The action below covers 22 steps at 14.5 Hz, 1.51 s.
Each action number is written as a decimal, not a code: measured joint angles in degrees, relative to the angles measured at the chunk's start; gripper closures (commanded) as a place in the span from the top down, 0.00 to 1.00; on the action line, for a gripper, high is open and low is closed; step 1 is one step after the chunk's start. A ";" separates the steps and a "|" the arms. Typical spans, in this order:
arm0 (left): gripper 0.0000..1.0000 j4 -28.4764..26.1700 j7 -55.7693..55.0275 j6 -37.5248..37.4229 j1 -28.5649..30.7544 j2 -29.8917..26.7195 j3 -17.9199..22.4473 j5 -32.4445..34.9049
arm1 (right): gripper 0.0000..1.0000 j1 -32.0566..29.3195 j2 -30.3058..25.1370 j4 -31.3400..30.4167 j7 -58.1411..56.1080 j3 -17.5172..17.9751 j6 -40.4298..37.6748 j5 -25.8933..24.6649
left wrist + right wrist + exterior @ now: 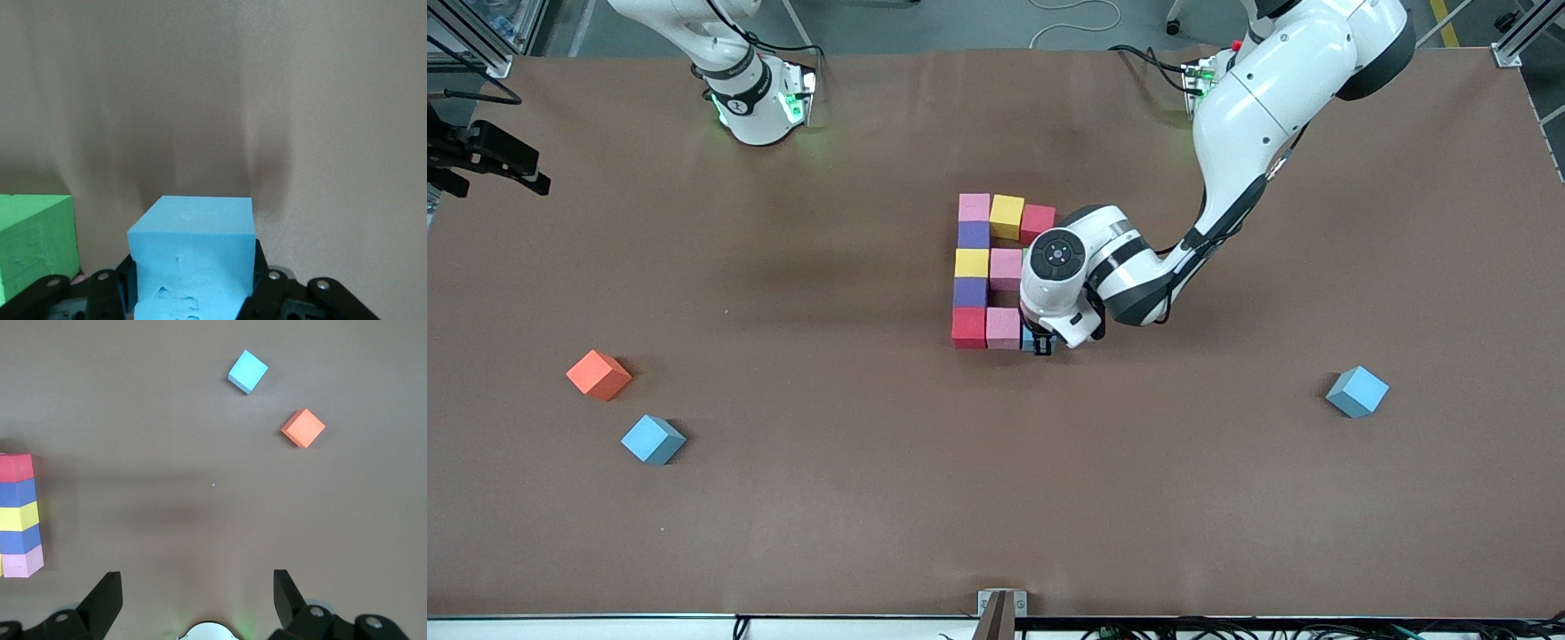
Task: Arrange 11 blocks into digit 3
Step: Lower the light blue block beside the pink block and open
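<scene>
nearest the camera lies one loose light blue cube (pixel 653 439), with one orange cube (pixel 599 374) beside it and another loose blue cube (pixel 1357 391) toward the left arm's end of the counter (pixel 996 498). three pink, two yellow, two purple and two red matte blocks (pixel 989 267) touch in a blocky figure. left end effector (pixel 1042 343), at the figure's nearest row, clamps a light blue block (pixel 193 257) beside one green block (pixel 33 243). right end effector (pixel 197 593) waits spread wide.

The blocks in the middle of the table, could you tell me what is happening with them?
The left gripper is shut on a light blue cube, setting it down at the camera-side row of the block figure, beside a pink cube. A green cube sits next to it. The right gripper waits open near its base.
</scene>
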 measured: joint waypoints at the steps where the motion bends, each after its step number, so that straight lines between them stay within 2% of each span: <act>1: 0.23 0.05 0.00 -0.04 -0.09 0.03 0.00 -0.02 | 1.00 0.00 0.00 0.00 0.00 0.00 0.00 0.00; 6: 0.24 0.99 0.00 -0.14 -1.16 0.61 -0.01 -0.37 | 1.00 0.00 0.00 0.00 -0.01 0.00 -0.01 0.00; 8: 0.31 1.08 0.00 -0.19 -1.18 0.67 -0.01 -0.40 | 1.00 0.00 0.00 0.00 -0.03 0.01 -0.01 0.00; 10: 0.45 1.09 0.00 -0.21 -1.18 0.68 -0.01 -0.41 | 1.00 0.00 0.00 0.00 -0.04 0.01 -0.01 0.00; 11: 0.56 1.10 0.00 -0.21 -1.18 0.68 -0.01 -0.41 | 1.00 0.00 0.00 0.00 -0.04 0.01 -0.01 0.00; 12: 0.71 1.10 0.00 -0.22 -1.18 0.68 -0.01 -0.41 | 1.00 0.00 0.00 0.00 -0.05 0.01 -0.01 0.00; 13: 0.99 1.10 0.00 -0.22 -1.18 0.68 -0.01 -0.41 | 1.00 0.00 0.00 0.00 -0.05 0.01 -0.01 0.00; 19: 1.00 2.32 0.25 -0.49 -1.09 0.63 -0.19 -0.41 | 1.00 0.00 0.00 0.00 -0.06 0.02 -0.06 0.00; 22: 1.00 4.91 2.27 -5.49 0.07 -0.84 -2.91 -0.41 | 1.00 0.00 0.00 0.00 -0.07 0.02 -0.06 0.00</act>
